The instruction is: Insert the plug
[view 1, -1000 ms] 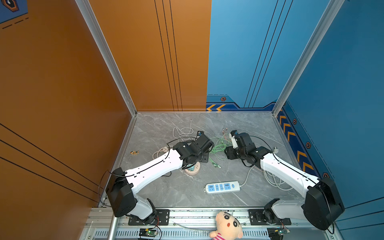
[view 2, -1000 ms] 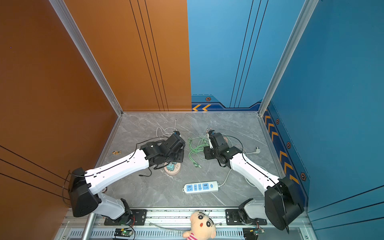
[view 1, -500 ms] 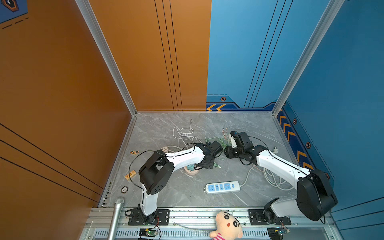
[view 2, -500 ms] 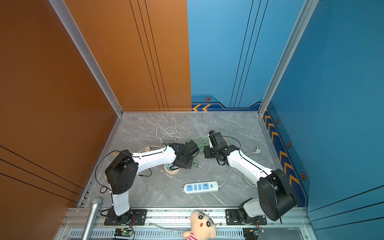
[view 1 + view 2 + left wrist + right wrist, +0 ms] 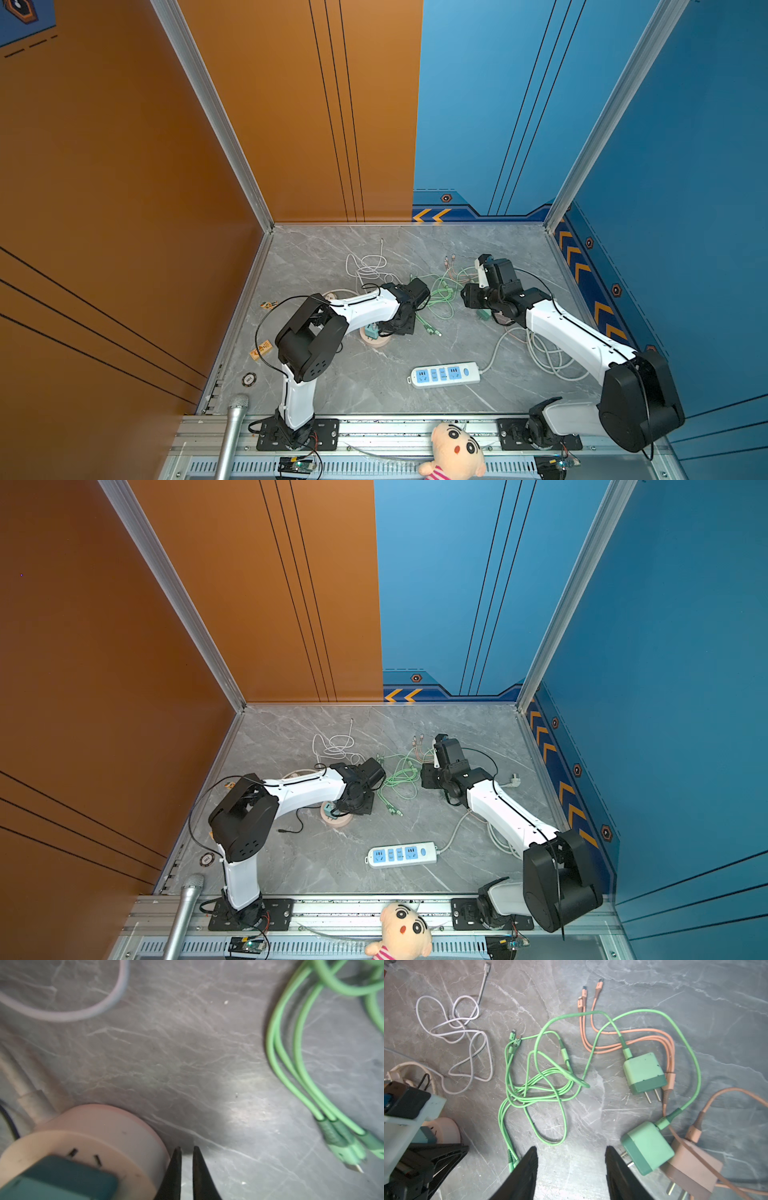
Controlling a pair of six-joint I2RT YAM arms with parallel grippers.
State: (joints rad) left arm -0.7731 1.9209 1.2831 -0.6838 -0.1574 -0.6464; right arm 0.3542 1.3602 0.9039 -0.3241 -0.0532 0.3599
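Left wrist view puts your left tool [image 5: 187,1148] right at the rim of the round socket [image 5: 116,1126]. Its two fingers are drawn together with only a sliver between them, and nothing is clamped. A teal plug [image 5: 62,1176] sits on the socket's top face, covering part of it and leaving two slots bare beside it. It looks inserted, though you cannot tell how deep it sits.

With the fingers pinched shut and low beside the socket, the tool is probably there to steady or nudge the base, not to grasp anything. The green cables [image 5: 291,1043] lie off to the side, apart from the socket, so nothing crowds it.

In the right wrist view your right tool [image 5: 571,1148] hangs over the table [image 5: 695,1001] with its jaws well apart and empty. One green adapter [image 5: 644,1072] lies flat with its prongs exposed. A second green adapter [image 5: 646,1147] rests just beside one finger, touching a pink adapter [image 5: 693,1165]. The spread jaws suit taking a boxy adapter body across its flat sides.

In a top view the power strip [image 5: 444,374] lies near the front, well apart from both tools.
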